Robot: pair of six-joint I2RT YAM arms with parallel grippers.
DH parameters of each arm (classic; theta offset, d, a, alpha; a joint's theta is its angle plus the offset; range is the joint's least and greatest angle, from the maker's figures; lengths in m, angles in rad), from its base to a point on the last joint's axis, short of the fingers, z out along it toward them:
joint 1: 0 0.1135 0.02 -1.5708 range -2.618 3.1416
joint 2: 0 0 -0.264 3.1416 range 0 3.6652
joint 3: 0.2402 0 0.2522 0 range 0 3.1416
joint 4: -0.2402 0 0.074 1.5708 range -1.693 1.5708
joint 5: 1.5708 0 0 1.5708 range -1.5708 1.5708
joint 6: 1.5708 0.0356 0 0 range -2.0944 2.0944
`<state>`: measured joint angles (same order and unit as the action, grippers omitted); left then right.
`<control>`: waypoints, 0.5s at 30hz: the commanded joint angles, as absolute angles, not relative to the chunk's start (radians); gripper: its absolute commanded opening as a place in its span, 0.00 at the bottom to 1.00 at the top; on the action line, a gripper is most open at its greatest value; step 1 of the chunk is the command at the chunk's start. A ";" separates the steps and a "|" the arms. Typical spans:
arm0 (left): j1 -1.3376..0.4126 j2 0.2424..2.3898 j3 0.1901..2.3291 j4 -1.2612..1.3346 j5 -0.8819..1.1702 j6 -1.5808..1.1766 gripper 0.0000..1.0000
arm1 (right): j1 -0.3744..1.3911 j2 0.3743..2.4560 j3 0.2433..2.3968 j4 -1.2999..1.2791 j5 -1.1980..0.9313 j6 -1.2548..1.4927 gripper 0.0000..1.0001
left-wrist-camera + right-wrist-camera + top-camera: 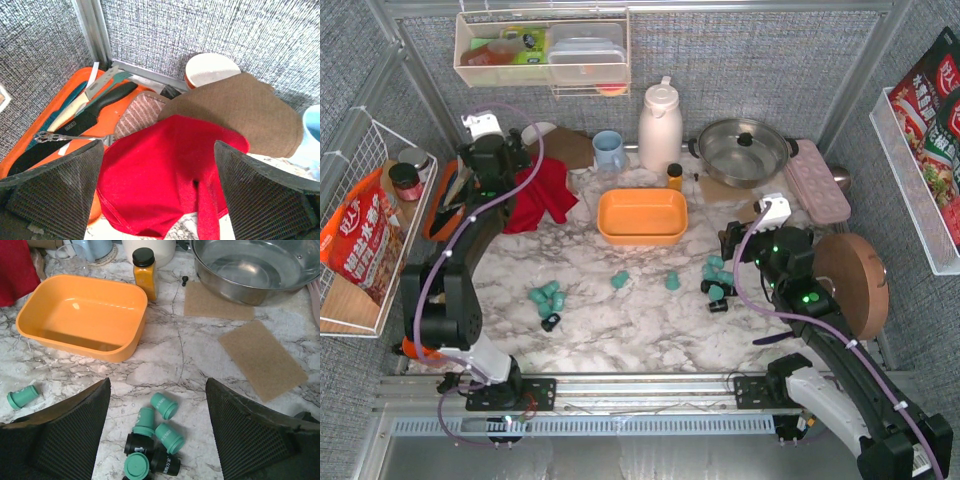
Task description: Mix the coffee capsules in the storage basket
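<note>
Top external view, from the left: the left arm reaches into the upper left of the frame, over a red cloth; the left wrist view shows the left fingers released, spread wide above that cloth. Left of centre, a small cluster of coffee capsules, teal with one black, lies on the marble tabletop. At centre sits the orange storage basket, every capsule outside it, two lone teal ones just below its near rim. Right of centre another cluster lies on the tabletop; the right wrist view shows the right fingers spread wide above it, gripping nothing
</note>
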<state>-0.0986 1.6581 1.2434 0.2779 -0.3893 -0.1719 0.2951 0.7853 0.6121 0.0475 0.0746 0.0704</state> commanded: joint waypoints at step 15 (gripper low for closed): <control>-0.184 1.244 1.189 -0.274 -0.146 -0.287 0.99 | 0.311 0.796 0.839 -0.240 0.110 0.200 0.82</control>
